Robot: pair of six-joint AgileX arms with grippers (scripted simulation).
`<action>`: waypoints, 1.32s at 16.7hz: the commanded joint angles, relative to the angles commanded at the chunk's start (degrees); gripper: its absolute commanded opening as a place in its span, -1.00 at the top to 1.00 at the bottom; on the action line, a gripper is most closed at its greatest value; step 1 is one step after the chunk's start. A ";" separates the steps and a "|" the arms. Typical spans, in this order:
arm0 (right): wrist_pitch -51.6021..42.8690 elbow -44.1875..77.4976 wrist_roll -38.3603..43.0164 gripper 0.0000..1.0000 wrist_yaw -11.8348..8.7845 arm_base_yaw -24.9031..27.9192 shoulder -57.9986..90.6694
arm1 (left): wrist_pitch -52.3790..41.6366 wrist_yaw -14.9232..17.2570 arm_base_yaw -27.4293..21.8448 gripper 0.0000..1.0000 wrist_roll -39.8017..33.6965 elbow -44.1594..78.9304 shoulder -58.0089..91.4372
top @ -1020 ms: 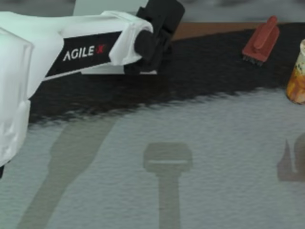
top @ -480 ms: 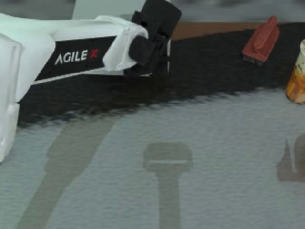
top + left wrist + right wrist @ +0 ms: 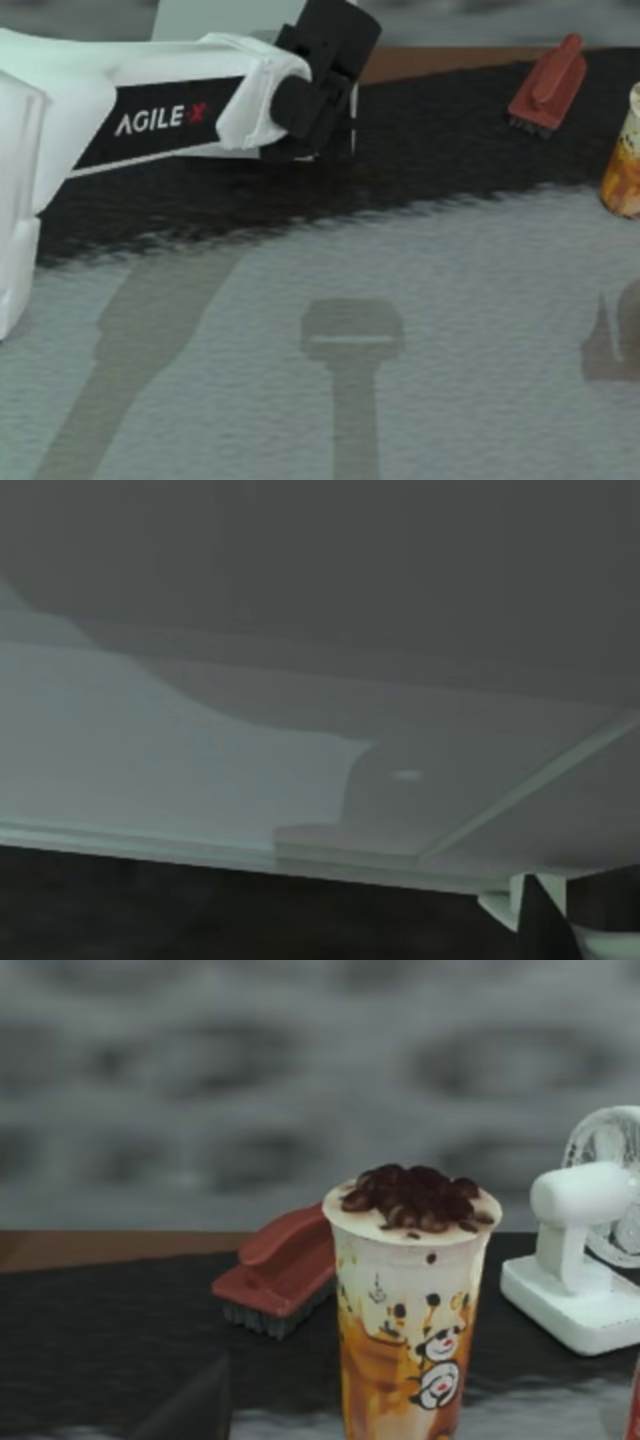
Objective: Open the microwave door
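Your left tool (image 3: 325, 85) is sitting at about eleven o'clock on the counter (image 3: 400, 330), pushed up against the microwave (image 3: 225, 15), whose pale top is peeking out behind the arm at the far edge. You cannot tell from these views whether the tool is spread or pressed together; the black wrist block is hiding it from above. The left wrist view is filling with pale panel at very close range, most likely the door (image 3: 200, 760), with a raised edge running across it, so the tool is probably being held there to catch the door's edge and swing it outward. How far the door is open cannot be read here.

Out at one o'clock a red brush (image 3: 547, 85) is lying, and at two to three o'clock a drink cup (image 3: 622, 160) is standing, both well apart from the work. The right wrist view is also showing a white fan (image 3: 590, 1250) near the cup. Your right arm is parked out of the top view.
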 joint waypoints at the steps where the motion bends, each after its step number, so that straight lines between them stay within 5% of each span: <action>1: 0.00 0.00 0.00 -1.00 0.00 0.00 0.00 | 0.00 0.00 0.00 1.00 0.00 0.00 0.00; 22: 0.00 0.00 0.00 -1.00 0.00 0.00 0.00 | 2.82 2.11 0.30 1.00 2.97 -3.96 -2.60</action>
